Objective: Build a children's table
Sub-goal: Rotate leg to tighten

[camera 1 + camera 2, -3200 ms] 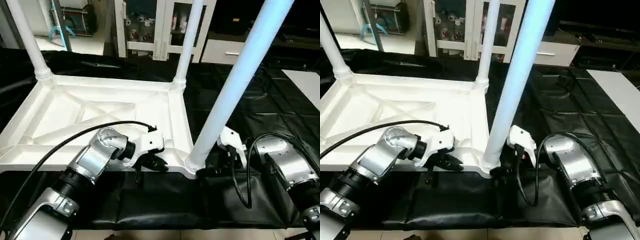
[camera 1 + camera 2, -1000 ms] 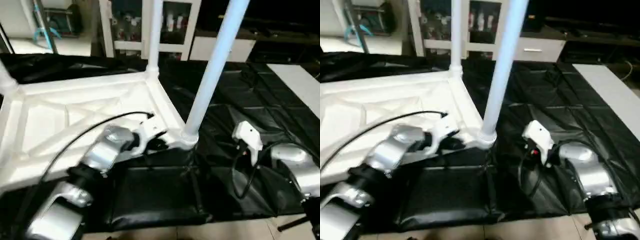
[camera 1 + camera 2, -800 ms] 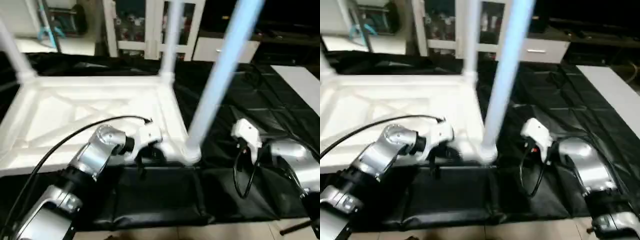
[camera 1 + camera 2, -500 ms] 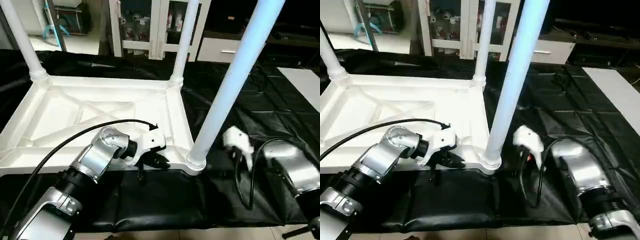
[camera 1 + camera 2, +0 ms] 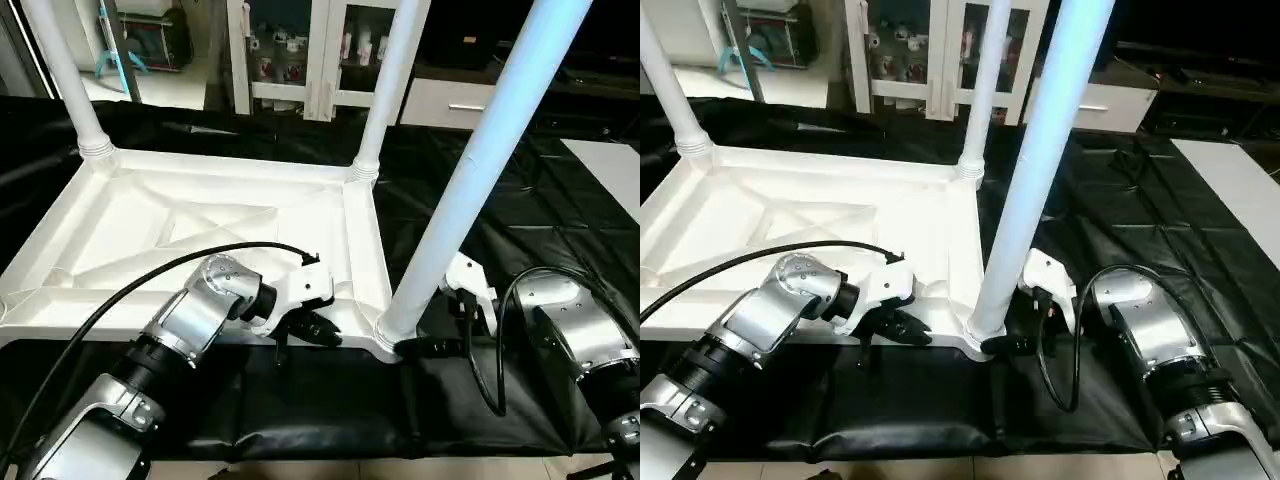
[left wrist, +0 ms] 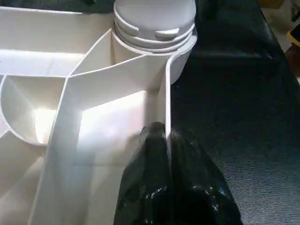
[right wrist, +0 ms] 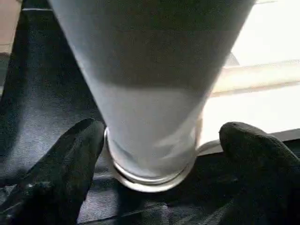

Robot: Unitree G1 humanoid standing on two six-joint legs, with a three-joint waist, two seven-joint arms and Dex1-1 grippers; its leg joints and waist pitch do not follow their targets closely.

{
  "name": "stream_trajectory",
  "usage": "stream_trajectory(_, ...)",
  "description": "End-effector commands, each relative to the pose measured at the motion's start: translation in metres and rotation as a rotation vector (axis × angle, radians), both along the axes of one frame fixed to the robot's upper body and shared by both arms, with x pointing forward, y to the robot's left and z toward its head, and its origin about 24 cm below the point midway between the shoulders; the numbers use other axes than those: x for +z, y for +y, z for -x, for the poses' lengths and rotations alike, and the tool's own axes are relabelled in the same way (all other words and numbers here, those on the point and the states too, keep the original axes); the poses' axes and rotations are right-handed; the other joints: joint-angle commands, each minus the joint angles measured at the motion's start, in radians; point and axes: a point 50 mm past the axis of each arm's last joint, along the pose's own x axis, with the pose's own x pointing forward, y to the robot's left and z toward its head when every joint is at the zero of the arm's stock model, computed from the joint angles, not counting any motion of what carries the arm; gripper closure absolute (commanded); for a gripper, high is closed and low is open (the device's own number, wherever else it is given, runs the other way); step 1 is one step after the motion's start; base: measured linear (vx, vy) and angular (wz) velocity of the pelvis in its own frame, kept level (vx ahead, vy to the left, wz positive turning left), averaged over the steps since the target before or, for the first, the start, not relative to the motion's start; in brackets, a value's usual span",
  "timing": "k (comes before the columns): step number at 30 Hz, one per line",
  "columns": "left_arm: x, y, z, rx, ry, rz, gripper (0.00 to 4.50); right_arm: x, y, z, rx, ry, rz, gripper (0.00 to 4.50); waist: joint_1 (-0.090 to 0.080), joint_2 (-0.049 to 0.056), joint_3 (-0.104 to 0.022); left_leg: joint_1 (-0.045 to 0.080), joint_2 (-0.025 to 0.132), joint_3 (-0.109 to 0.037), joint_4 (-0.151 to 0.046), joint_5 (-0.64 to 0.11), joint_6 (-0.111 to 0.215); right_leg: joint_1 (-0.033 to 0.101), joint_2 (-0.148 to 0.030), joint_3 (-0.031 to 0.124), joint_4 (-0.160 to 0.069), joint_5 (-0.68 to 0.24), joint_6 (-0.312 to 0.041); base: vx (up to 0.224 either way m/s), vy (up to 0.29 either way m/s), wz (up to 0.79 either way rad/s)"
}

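Note:
The children's table (image 5: 200, 235) lies upside down on the black cloth, its X-ribbed underside facing up. Three white legs stand in its corners: far left (image 5: 62, 80), far right (image 5: 388, 90) and near right (image 5: 480, 170). My left gripper (image 5: 312, 328) is shut on the top's near rim wall (image 6: 165, 117), its black fingers (image 6: 159, 187) pinching the wall close to the near leg's socket (image 6: 154, 28). My right gripper (image 5: 425, 345) is open, with one finger (image 7: 70, 164) on each side of the near leg's base (image 7: 150, 122).
The black-cloth work table (image 5: 500, 240) stretches to the right and toward me, with its front edge just below my forearms. A white cabinet with glass doors (image 5: 300, 50) stands behind. A white surface (image 5: 610, 170) lies at the far right. A black cable (image 5: 150, 275) arcs over my left forearm.
My right gripper has moved in to the near leg's base and now straddles it. The head camera has swung, so the whole picture shifted. My left gripper keeps its hold on the rim.

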Motion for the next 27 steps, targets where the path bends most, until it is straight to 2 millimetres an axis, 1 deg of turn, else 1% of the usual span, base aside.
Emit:
stream_trajectory(1, -0.007, -0.007, 0.008, -0.062, 0.046, -0.015, 4.50, 0.002, 0.001, -0.001, 0.024, 0.003, -0.002, 0.65, -0.006, 0.000, -0.060, 0.010, 0.019, 0.006, -0.072, -0.215, 0.064, 0.052, -0.019, 0.023, -0.043, -0.208, -0.241, 0.000, 0.000, 0.00)
stream_trajectory(2, -0.007, -0.007, 0.008, -0.063, 0.048, -0.018, 4.50, 0.001, 0.002, 0.000, 0.033, 0.014, -0.013, 0.65, -0.005, 0.005, -0.060, 0.011, 0.019, 0.006, -0.073, -0.220, 0.062, 0.051, -0.020, 0.023, -0.043, -0.212, -0.242, 0.000, 0.000, 0.00)
stream_trajectory(4, -0.008, -0.007, 0.007, -0.065, 0.048, -0.023, 4.50, -0.002, 0.004, 0.002, 0.048, 0.031, -0.022, 0.82, -0.007, 0.004, -0.060, 0.011, 0.019, 0.006, -0.072, -0.231, 0.058, 0.051, -0.019, 0.023, -0.044, -0.214, -0.243, 0.000, 0.000, 0.00)
stream_trajectory(6, -0.008, -0.007, 0.007, -0.065, 0.048, -0.024, 4.50, -0.003, 0.005, 0.002, 0.052, 0.033, -0.026, 1.10, -0.007, 0.003, -0.061, 0.011, 0.019, 0.005, -0.073, -0.227, 0.056, 0.051, -0.018, 0.022, -0.043, -0.204, -0.247, 0.000, 0.000, 0.00)
stream_trajectory(7, -0.008, -0.007, 0.007, -0.065, 0.048, -0.025, 4.50, -0.004, 0.007, 0.003, 0.055, 0.037, -0.038, 1.19, -0.007, 0.001, -0.061, 0.011, 0.019, 0.006, -0.072, -0.224, 0.056, 0.052, -0.018, 0.022, -0.043, -0.200, -0.247, 0.000, 0.000, 0.00)
stream_trajectory(11, -0.008, -0.008, 0.007, -0.064, 0.049, -0.027, 4.50, -0.006, 0.011, 0.004, 0.062, 0.046, -0.055, 1.54, -0.005, 0.002, -0.061, 0.011, 0.019, 0.006, -0.072, -0.211, 0.060, 0.052, -0.018, 0.023, -0.041, -0.192, -0.250, 0.000, 0.000, 0.00)
stream_trajectory(12, -0.008, -0.008, 0.006, -0.063, 0.049, -0.028, 4.50, -0.007, 0.012, 0.005, 0.064, 0.050, -0.059, 1.62, -0.005, -0.003, -0.061, 0.011, 0.019, 0.006, -0.071, -0.211, 0.062, 0.052, -0.020, 0.022, -0.040, -0.199, -0.250, 0.000, 0.000, 0.00)
stream_trajectory(14, -0.008, -0.008, 0.006, -0.061, 0.048, -0.030, 4.50, -0.008, 0.012, 0.005, 0.067, 0.059, -0.064, 1.76, -0.005, -0.002, -0.060, 0.011, 0.019, 0.005, -0.072, -0.224, 0.058, 0.051, -0.020, 0.022, -0.043, -0.222, -0.242, 0.000, 0.000, 0.00)
stream_trajectory(15, -0.008, -0.009, 0.006, -0.060, 0.049, -0.030, 4.50, -0.009, 0.012, 0.005, 0.067, 0.061, -0.064, 1.80, -0.006, -0.005, -0.060, 0.011, 0.019, 0.006, -0.072, -0.227, 0.057, 0.051, -0.020, 0.022, -0.044, -0.232, -0.238, 0.000, 0.000, 0.00)
stream_trajectory(16, -0.008, -0.009, 0.005, -0.059, 0.049, -0.031, 4.50, -0.009, 0.011, 0.005, 0.068, 0.062, -0.064, 1.82, -0.006, -0.004, -0.060, 0.012, 0.020, 0.006, -0.072, -0.228, 0.055, 0.050, -0.020, 0.023, -0.045, -0.236, -0.236, 0.000, 0.000, 0.00)
stream_trajectory(17, -0.008, -0.009, 0.005, -0.057, 0.049, -0.031, 4.50, -0.009, 0.011, 0.006, 0.067, 0.063, -0.064, 1.84, -0.009, -0.012, -0.060, 0.012, 0.020, 0.007, -0.071, -0.226, 0.057, 0.049, -0.019, 0.023, -0.045, -0.237, -0.235, 0.000, 0.000, 0.00)
stream_trajectory(18, -0.008, -0.010, 0.005, -0.056, 0.049, -0.031, 4.50, -0.010, 0.010, 0.006, 0.066, 0.066, -0.064, 1.86, -0.007, -0.008, -0.060, 0.011, 0.019, 0.006, -0.072, -0.221, 0.056, 0.050, -0.020, 0.023, -0.044, -0.238, -0.233, 0.000, 0.000, 0.00)
stream_trajectory(19, -0.008, -0.010, 0.005, -0.055, 0.048, -0.030, 4.50, -0.010, 0.010, 0.006, 0.065, 0.067, -0.064, 1.87, -0.009, -0.011, -0.060, 0.012, 0.020, 0.007, -0.071, -0.219, 0.057, 0.049, -0.020, 0.023, -0.045, -0.239, -0.231, 0.000, 0.000, 0.00)
stream_trajectory(21, -0.008, -0.010, 0.005, -0.054, 0.049, -0.028, 4.50, -0.010, 0.009, 0.007, 0.062, 0.070, -0.065, 1.87, -0.008, -0.011, -0.060, 0.012, 0.020, 0.007, -0.070, -0.215, 0.058, 0.049, -0.020, 0.023, -0.044, -0.240, -0.229, 0.000, 0.000, 0.00)
stream_trajectory(22, -0.008, -0.011, 0.005, -0.053, 0.050, -0.026, 4.50, -0.011, 0.009, 0.007, 0.058, 0.071, -0.066, 1.87, -0.009, -0.008, -0.060, 0.013, 0.019, 0.007, -0.070, -0.216, 0.058, 0.048, -0.019, 0.024, -0.045, -0.236, -0.230, 0.000, 0.000, 0.00)
stream_trajectory(24, -0.008, -0.011, 0.006, -0.051, 0.051, -0.024, 4.50, -0.011, 0.008, 0.008, 0.045, 0.073, -0.070, 1.88, -0.008, -0.008, -0.061, 0.012, 0.019, 0.007, -0.070, -0.213, 0.059, 0.049, -0.019, 0.023, -0.044, -0.230, -0.231, 0.000, 0.000, 0.00)
stream_trajectory(25, -0.009, -0.011, 0.006, -0.047, 0.051, -0.024, 4.50, -0.011, 0.008, 0.007, 0.028, 0.071, -0.077, 1.89, -0.008, -0.007, -0.061, 0.012, 0.019, 0.007, -0.070, -0.212, 0.059, 0.049, -0.019, 0.023, -0.043, -0.227, -0.232, 0.000, 0.000, 0.00)
stream_trajectory(27, -0.009, -0.011, 0.004, -0.017, 0.041, -0.021, 4.50, -0.014, 0.007, -0.001, -0.101, 0.052, -0.086, 1.89, -0.010, -0.006, -0.060, 0.010, 0.018, 0.007, -0.071, -0.218, 0.057, 0.050, -0.018, 0.023, -0.045, -0.233, -0.231, 0.000, 0.000, 0.00)
